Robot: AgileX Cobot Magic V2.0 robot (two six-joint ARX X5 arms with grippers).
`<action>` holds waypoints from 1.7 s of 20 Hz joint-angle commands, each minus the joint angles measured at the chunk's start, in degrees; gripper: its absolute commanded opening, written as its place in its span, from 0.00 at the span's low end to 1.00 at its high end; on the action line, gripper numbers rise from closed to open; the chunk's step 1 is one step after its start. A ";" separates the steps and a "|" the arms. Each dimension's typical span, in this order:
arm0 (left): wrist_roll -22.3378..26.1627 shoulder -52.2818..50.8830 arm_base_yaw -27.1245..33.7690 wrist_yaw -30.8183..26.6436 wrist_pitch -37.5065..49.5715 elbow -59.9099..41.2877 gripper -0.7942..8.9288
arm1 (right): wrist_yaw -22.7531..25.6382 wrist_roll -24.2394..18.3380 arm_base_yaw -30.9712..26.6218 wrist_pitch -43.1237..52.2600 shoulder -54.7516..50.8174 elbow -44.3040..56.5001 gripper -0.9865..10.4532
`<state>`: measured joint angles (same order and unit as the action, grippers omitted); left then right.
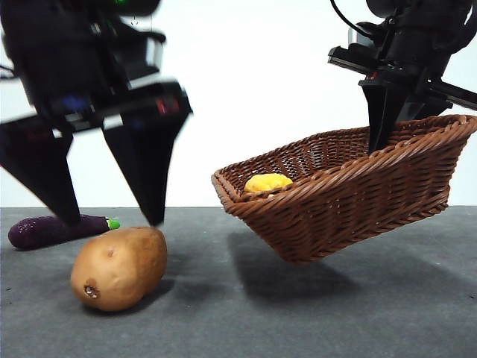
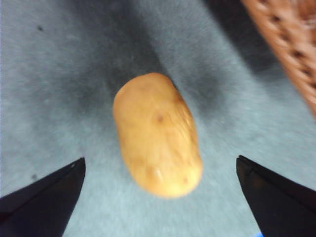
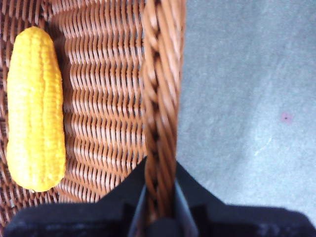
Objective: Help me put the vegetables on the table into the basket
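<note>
The potato (image 2: 157,134) lies on the table (image 1: 298,321), centred between the wide-spread jaws of the left gripper (image 1: 104,222), which touch nothing; the step in hand appears to be the potato pickup, and the next move calls for lowering and closing. The eggplant (image 1: 56,230) lies just behind these jaws. The right gripper (image 3: 159,197) clamps the braided rim of the basket (image 1: 350,201), holding it tilted clear of the table, with the corn cob (image 3: 34,108) inside.

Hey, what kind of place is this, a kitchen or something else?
Probably a robot test bench, not a kitchen: a bare grey table before a plain white wall, with only a potato, an eggplant and a wicker basket holding corn, handled by two black grippers.
</note>
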<state>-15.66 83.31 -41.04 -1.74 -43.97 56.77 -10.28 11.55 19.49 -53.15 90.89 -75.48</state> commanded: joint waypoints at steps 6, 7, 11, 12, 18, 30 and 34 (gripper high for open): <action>0.68 8.66 0.13 0.15 5.64 -0.37 0.69 | -0.35 -1.73 0.02 -1.70 0.02 0.44 0.08; 0.68 9.22 0.13 -0.02 5.99 -0.37 0.68 | -0.35 -1.73 0.02 -1.77 0.04 0.44 0.08; 2.19 10.47 0.13 -0.15 6.01 -0.37 0.12 | -0.35 -2.27 0.02 -1.75 0.04 0.44 0.08; 2.38 10.21 0.11 -1.36 6.51 -0.37 0.08 | -0.35 -2.40 0.02 -1.77 0.02 0.44 0.08; 1.99 4.02 -0.13 0.70 7.08 -0.33 0.07 | -0.13 -2.64 0.02 -1.70 0.02 0.44 0.08; -1.68 -11.54 -14.14 4.37 15.26 -0.33 0.07 | -1.09 -1.11 0.87 -1.73 0.02 0.44 0.08; -1.88 -7.04 -14.67 5.62 20.24 -0.33 0.08 | -2.36 -1.03 2.99 -1.75 0.04 0.44 0.08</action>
<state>-17.19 75.48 -55.66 3.68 -23.77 56.84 -11.99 9.89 22.35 -55.33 90.89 -75.48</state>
